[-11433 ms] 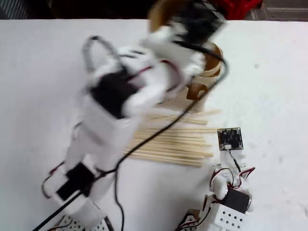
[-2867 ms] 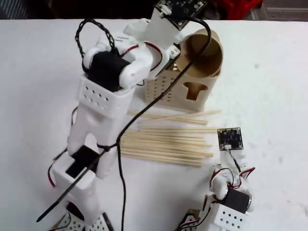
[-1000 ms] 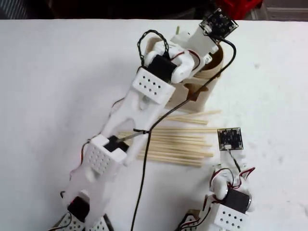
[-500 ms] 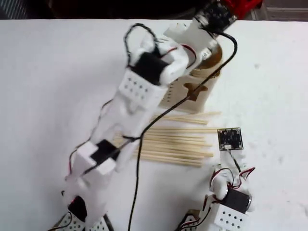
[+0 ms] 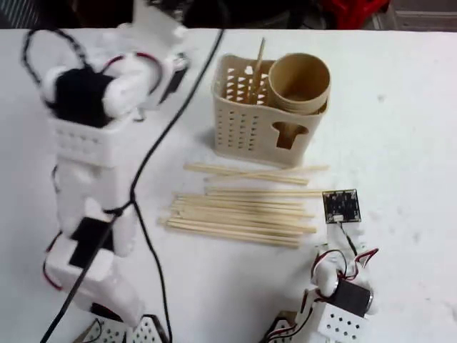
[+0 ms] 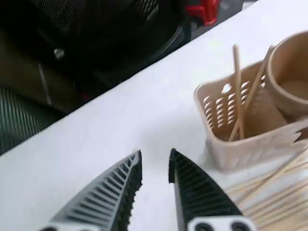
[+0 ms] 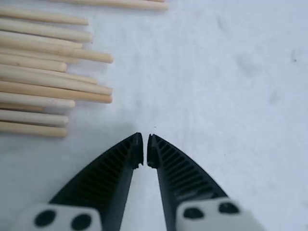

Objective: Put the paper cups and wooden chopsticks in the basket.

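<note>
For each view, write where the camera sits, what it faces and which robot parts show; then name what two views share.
High view: fixed above the table, looking down on basket, loose chopsticks, left arm and right arm.
Left wrist view: on the left arm, facing the basket across the table; its open left claw shows.
Right wrist view: on the right arm, facing the table beside the loose chopsticks; its shut right claw shows.
Shared: high and left wrist views both show the basket holding paper cups.
</note>
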Action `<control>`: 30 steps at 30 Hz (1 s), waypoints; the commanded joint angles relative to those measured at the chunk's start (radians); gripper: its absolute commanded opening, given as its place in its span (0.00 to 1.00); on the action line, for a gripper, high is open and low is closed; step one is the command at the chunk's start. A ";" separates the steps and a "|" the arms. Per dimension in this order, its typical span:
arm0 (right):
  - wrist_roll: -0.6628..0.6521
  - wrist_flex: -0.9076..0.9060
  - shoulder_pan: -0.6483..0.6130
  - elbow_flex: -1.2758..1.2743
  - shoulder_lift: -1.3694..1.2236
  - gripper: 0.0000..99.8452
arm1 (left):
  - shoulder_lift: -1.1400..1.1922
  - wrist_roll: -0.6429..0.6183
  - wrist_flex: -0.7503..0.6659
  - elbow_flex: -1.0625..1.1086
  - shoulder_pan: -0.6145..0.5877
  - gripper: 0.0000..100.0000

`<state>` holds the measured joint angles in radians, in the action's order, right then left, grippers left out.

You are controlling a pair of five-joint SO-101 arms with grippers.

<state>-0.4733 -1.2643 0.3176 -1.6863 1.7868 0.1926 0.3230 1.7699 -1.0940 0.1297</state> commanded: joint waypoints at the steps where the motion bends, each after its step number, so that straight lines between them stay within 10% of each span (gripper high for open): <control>1: -0.008 -0.005 0.007 -0.005 0.010 0.03 | -0.163 0.000 0.021 0.253 -0.085 0.03; 6: -0.008 -0.005 0.007 -0.005 0.010 0.03 | -0.338 0.183 -0.015 0.881 0.030 0.04; 14: -0.008 -0.005 0.007 -0.005 0.010 0.03 | -0.585 0.348 -0.508 1.668 0.239 0.04; 30: -0.008 -0.005 0.007 -0.005 0.010 0.03 | -0.065 0.371 -0.772 1.577 0.331 0.11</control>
<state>-0.4733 -1.2643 0.3176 -1.6863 1.7868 0.0453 0.6820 1.0150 0.5692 0.4473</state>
